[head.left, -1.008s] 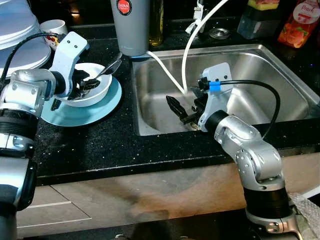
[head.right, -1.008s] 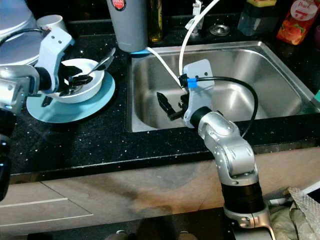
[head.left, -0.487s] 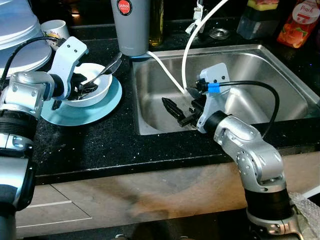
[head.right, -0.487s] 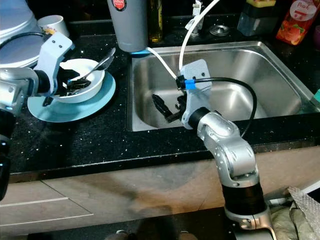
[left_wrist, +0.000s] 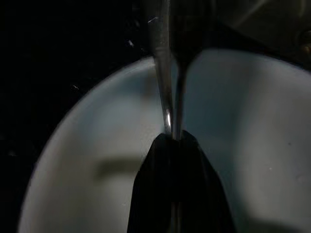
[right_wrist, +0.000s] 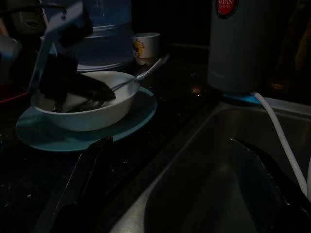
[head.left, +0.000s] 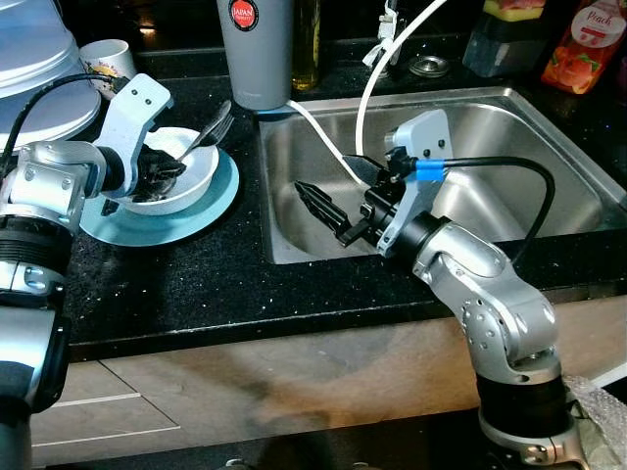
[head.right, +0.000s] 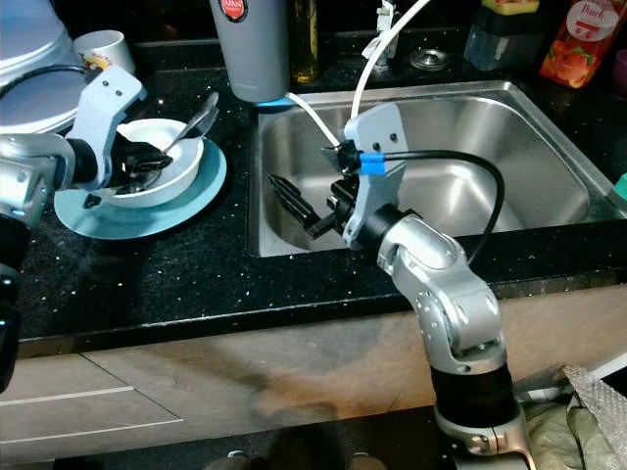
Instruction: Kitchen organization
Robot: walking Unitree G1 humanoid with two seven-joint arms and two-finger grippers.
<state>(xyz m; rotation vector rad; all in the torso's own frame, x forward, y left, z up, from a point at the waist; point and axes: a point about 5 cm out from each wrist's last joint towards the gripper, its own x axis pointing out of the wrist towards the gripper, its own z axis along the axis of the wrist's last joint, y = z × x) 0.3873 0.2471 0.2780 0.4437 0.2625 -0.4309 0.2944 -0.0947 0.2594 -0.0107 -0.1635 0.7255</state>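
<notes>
Steel cutlery: spoon and fork (head.left: pixel 206 132) sit in the white bowl (head.left: pixel 196 179) on a blue plate (head.left: pixel 201 209); thin, stiff, slippery.
Head views: left gripper (head.left: pixel 157 181) reaches into the bowl; right gripper (head.left: pixel 328 206) hovers over the sink (head.left: pixel 509 127), fingers spread, empty.
Left wrist: fingers (left_wrist: pixel 170 184) pinched on the handles, probably best grabbed mid-handle.
Right wrist: bowl looks breakable.

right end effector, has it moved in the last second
Yes. The right end effector has moved toward the robot's left inside the sink, nearer the sink's left wall and the white bowl.
</notes>
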